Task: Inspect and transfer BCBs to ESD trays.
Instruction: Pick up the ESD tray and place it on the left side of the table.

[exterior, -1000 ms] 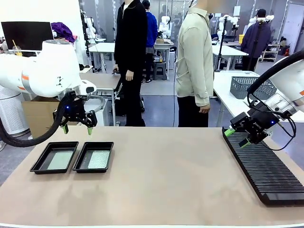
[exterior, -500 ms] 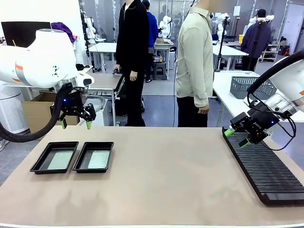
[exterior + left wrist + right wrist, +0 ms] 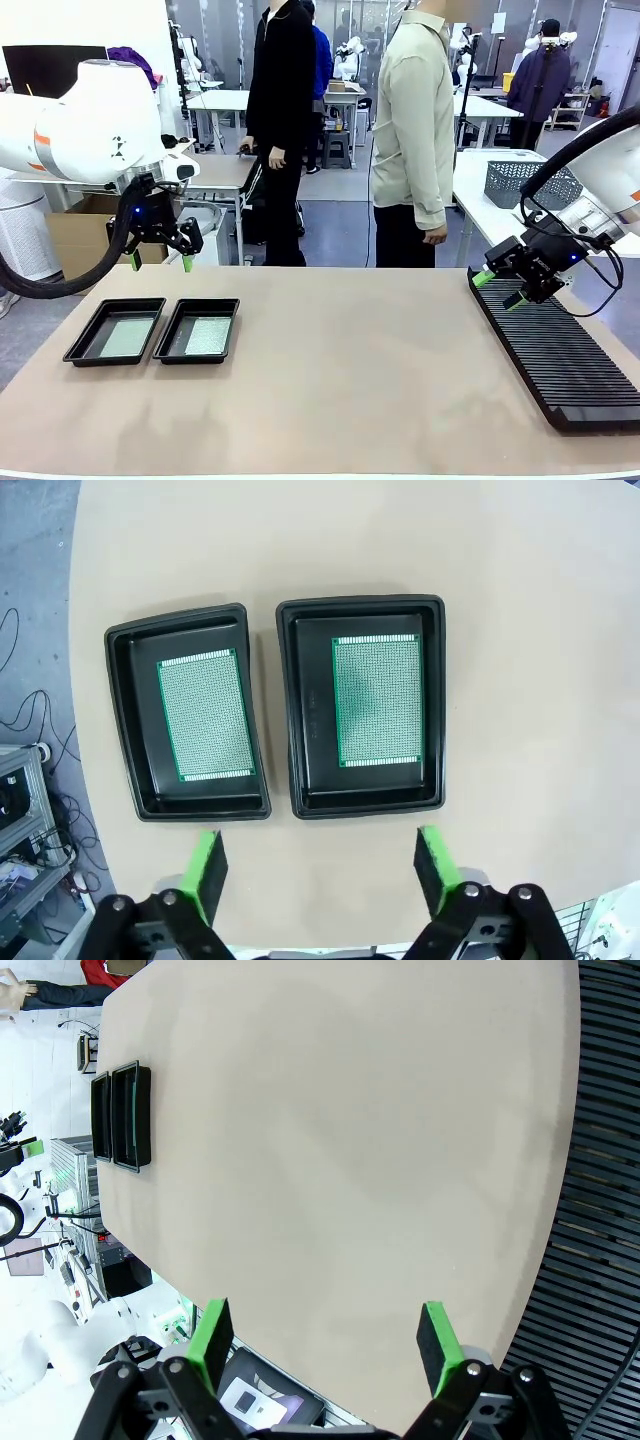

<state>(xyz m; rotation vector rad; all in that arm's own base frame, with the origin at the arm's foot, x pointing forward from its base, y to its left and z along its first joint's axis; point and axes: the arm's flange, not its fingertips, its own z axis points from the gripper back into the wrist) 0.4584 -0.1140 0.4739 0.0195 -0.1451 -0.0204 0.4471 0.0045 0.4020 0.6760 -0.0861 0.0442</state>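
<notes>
Your left gripper point(image 3: 160, 262) hangs in the air above the far-left part of the tabletop point(image 3: 340, 380), jaws spread wide and holding nothing. Below it, toward your side, two black ESD trays sit side by side near the left edge, close together with a narrow strip of tabletop between them: the left tray point(image 3: 116, 331) and the right tray point(image 3: 198, 330). Each holds one PCB lying flat on its floor. From the left wrist camera you look straight down on them: the board in the one tray point(image 3: 205, 716) sits slightly turned along with its tray, and the board in the other tray point(image 3: 377, 700) lies square, nearer one long wall than the other. Both green fingertips point(image 3: 205, 865) frame the bare tabletop just short of the trays, touching neither.

Your right gripper point(image 3: 498, 289) hovers over the far end of the long black slotted rack point(image 3: 560, 355) on the right side of the tabletop, tilted, with its jaws apart and empty. Its wrist camera shows the rack's ribs along one side and the two trays far off across the tabletop.

A person in a pale shirt point(image 3: 410, 120) stands at the far side.
</notes>
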